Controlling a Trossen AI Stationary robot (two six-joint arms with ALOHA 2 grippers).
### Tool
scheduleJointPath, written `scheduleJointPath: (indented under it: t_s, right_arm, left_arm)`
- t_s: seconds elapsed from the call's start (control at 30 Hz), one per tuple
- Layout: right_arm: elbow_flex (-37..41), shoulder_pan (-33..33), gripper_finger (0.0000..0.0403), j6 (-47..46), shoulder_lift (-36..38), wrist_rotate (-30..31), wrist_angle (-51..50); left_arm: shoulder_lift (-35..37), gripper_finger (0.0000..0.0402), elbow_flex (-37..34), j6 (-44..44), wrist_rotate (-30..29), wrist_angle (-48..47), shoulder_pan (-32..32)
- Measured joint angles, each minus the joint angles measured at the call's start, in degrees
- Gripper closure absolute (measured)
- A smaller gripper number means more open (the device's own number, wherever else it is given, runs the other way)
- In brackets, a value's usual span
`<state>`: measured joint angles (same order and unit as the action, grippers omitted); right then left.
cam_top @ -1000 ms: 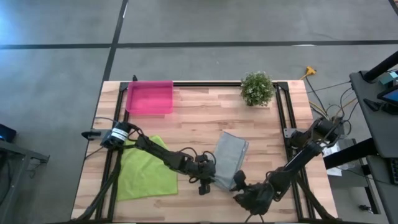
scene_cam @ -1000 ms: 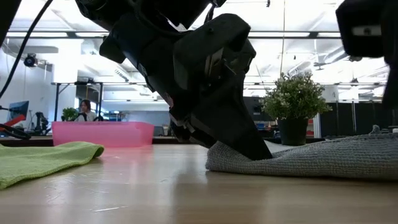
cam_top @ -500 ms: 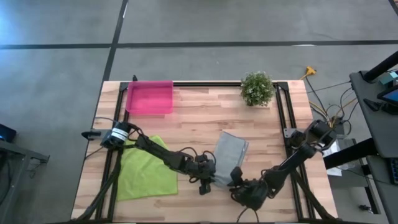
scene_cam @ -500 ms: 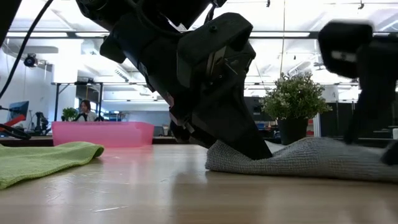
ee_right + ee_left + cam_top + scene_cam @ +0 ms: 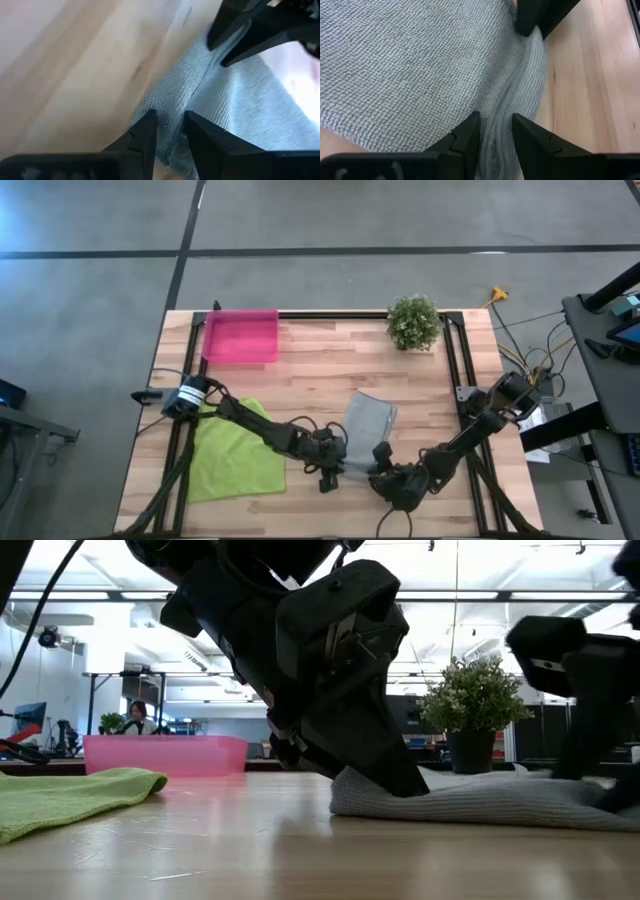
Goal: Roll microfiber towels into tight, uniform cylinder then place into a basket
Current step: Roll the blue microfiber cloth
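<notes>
Both wrist views show each gripper (image 5: 495, 131) (image 5: 170, 129) pinching grey towel (image 5: 368, 423) folds, overhead hides this

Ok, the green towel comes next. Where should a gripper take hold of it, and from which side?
Probably a corner on the green towel's near edge, from above. It lies flat and spread on the table, so only edges and corners offer a pinchable lip. The left arm already reaches across it; the left gripper and right gripper are both pinching the grey towel.

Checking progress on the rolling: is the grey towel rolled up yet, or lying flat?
Not rolled. The grey towel lies mostly flat on the table, only bunched along its near edge, where both end effectors meet it.
</notes>
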<state>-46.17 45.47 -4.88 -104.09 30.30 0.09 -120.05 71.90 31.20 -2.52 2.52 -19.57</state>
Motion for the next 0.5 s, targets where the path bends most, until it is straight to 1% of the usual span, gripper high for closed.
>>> scheduleJointPath:
  t_s: [0.17, 0.33, 0.5]
  right_arm:
    - [0.1, 1.9, 0.0321, -4.4, 0.0, -0.5, -0.5]
    - [0.1, 2.3, 0.0336, -5.2, 0.0, -0.4, -1.3]
    - [-0.3, 2.3, 0.0338, -5.2, 0.2, 1.0, -2.2]
  left_arm:
    - [0.0, 0.0300, -0.1, 0.0, 0.2, 0.0, 0.0]
    - [0.0, 0.0300, -0.1, 0.0, 0.3, 0.0, 0.0]
    - [0.0, 0.0300, -0.1, 0.0, 0.3, 0.0, 0.1]
